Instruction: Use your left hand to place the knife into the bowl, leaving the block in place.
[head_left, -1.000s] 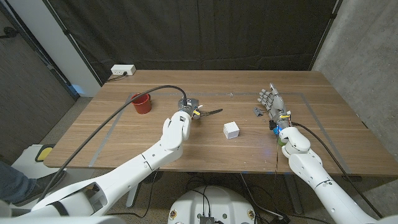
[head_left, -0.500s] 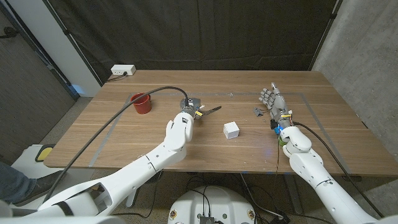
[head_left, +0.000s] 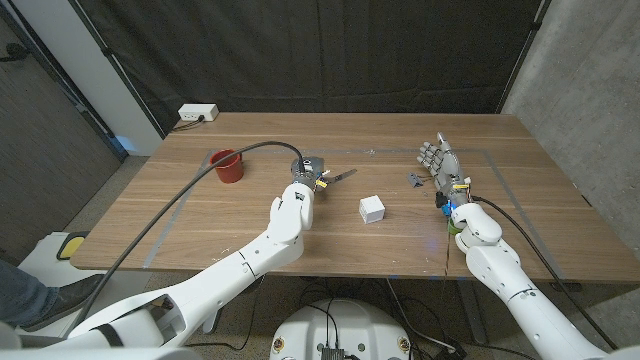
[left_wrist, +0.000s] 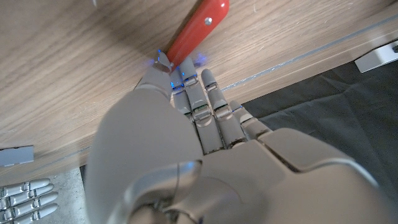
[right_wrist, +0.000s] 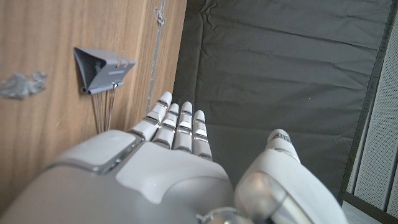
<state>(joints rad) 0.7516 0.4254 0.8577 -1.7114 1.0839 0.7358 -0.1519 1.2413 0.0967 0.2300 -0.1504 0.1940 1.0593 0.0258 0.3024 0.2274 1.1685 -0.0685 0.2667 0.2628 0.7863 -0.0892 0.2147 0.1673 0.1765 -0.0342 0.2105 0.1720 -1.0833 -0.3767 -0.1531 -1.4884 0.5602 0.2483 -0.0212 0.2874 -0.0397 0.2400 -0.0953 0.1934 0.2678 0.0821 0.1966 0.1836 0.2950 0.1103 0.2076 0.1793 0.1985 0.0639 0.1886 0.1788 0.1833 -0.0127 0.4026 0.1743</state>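
My left hand (head_left: 303, 172) is curled around the knife near the middle of the table. The knife's dark blade (head_left: 342, 175) sticks out to the right of the hand. In the left wrist view the knife's red handle (left_wrist: 199, 28) runs out past the fingers of my left hand (left_wrist: 186, 124), over the wood. The red bowl (head_left: 228, 166) stands to the left of that hand, a short way off. The white block (head_left: 372, 209) sits on the table to the right and nearer to me. My right hand (head_left: 438, 162) waits far right with its fingers straight and holds nothing.
A grey binder clip (head_left: 414, 179) lies just left of my right hand, and it shows again as the clip (right_wrist: 102, 70) ahead of the fingers of that hand (right_wrist: 168, 155). A white power strip (head_left: 197, 113) sits at the table's far left corner. Pale tape lines cross the tabletop (head_left: 200, 225).
My left forearm has slid a little to the right, and the knife blade has risen slightly in the picture. The block, bowl and right hand have not moved.
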